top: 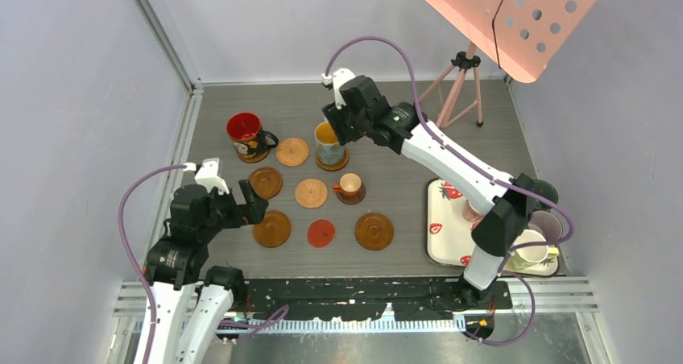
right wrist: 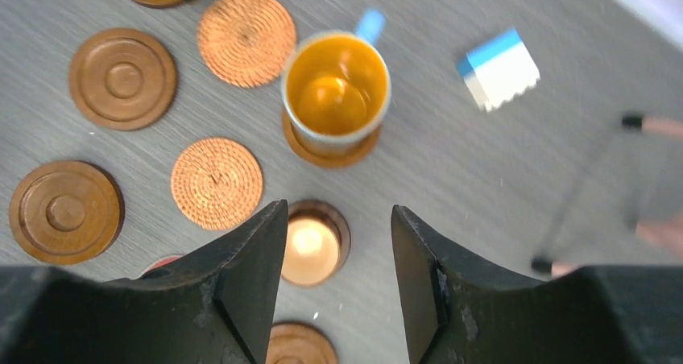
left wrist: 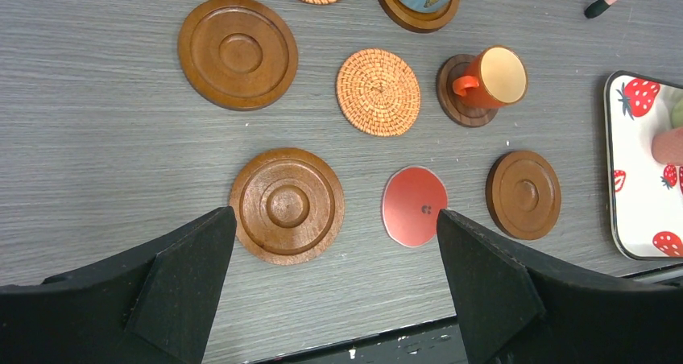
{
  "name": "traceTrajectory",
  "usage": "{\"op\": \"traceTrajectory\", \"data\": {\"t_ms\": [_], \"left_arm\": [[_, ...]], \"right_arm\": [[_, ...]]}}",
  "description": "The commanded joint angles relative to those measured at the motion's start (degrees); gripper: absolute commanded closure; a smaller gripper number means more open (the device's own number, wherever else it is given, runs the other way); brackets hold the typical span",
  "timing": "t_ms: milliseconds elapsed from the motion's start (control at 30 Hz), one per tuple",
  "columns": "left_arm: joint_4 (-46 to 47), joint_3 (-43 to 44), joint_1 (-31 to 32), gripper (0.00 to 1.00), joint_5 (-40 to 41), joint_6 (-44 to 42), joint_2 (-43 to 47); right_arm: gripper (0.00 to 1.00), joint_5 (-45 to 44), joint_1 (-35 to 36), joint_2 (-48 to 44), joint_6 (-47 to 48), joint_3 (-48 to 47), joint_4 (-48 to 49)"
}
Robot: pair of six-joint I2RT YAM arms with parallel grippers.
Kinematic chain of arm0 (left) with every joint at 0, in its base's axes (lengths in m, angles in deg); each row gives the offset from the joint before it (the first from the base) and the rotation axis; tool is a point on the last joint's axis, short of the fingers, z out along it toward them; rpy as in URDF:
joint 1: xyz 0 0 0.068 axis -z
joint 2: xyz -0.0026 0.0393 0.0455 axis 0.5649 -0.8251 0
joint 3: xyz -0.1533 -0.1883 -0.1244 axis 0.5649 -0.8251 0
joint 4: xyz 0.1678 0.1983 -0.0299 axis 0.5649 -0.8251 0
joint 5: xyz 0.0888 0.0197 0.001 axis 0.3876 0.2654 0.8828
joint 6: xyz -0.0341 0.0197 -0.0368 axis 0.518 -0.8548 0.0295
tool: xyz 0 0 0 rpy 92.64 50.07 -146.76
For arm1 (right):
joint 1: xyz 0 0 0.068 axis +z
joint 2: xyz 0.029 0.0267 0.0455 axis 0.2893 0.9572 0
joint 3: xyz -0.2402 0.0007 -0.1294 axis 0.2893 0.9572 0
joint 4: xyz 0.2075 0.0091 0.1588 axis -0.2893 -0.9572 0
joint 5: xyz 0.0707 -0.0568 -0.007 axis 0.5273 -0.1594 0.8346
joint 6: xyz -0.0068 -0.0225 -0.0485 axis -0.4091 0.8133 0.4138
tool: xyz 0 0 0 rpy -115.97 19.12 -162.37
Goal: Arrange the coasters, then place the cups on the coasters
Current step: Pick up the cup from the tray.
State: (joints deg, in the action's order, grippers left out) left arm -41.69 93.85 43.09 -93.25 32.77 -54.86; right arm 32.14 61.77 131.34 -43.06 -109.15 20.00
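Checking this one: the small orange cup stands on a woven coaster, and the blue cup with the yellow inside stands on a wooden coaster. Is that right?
Not quite. The small orange cup stands on a dark brown wooden coaster, as the left wrist view shows; the woven coaster beside it is bare. The blue cup does stand on a wooden coaster.

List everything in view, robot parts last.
coasters: nine; brown wood, woven orange, one red; three rows mid-table
cups on coasters: three; red-inside, blue with yellow inside, small orange; mid-table
cups on tray: about four, partly hidden; cream, dark green, others; right
tray: one; white with strawberries; right side
block: one; blue-and-white; right of blue cup
music stand: one; pink; far right
left hand: one; black, open; above near coasters
right hand: one; black, open; above far coasters
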Motion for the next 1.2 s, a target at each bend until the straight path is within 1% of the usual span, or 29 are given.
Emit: {"op": "traceTrajectory", "data": {"t_ms": [0,100,233,367,500,567,633,767,833,1000,1100,1167], "left_arm": [[1.3,-0.1,0.2,0.01,-0.4,0.3,-0.2],[1.2,0.0,0.2,0.01,-0.8,0.3,-0.4],[1.4,-0.1,0.2,0.01,-0.9,0.3,0.1],[1.5,-0.2,0.2,0.01,-0.5,0.4,0.2],[1.3,0.0,0.2,0.01,-1.6,0.3,0.0],[1.4,-0.1,0.2,0.01,-1.2,0.3,0.6],[1.6,-0.3,0.2,0.01,-1.0,0.4,1.1],[1.4,-0.2,1.1,0.01,-1.3,0.4,0.3],[1.2,-0.1,1.4,0.01,-0.9,0.4,0.0],[1.5,-0.1,1.5,0.01,-1.2,0.4,0.6],[1.5,-0.2,1.9,0.01,-1.3,0.4,0.6],[1.5,-0.1,1.9,0.01,-1.0,0.4,0.6]], "right_arm": [[0.43,-11.9,0.2,-6.4,-15.0,7.2,-2.6],[0.43,-15.7,0.2,-10.6,-19.5,14.0,-6.0],[0.43,-25.5,0.2,-15.4,-25.4,21.2,-10.6],[0.43,-32.9,-1.2,-18.8,-31.2,25.7,-15.5],[0.43,-37.5,-4.2,-21.4,-33.9,30.8,-16.7],[0.43,-38.7,-6.6,-22.0,-34.5,32.8,-16.9],[0.43,-38.9,-10.8,-22.3,-34.9,34.6,-16.4],[0.43,-41.6,-15.3,-22.4,-34.3,37.2,-15.4],[0.43,-41.5,-17.5,-22.7,-34.7,37.8,-15.4],[0.43,-38.3,-20.5,-24.8,-39.1,40.6,-15.7],[0.42,-37.1,-21.7,-27.5,-43.1,42.4,-16.7],[0.42,-34.5,-22.8,-29.9,-44.7,44.4,-16.5]]}}
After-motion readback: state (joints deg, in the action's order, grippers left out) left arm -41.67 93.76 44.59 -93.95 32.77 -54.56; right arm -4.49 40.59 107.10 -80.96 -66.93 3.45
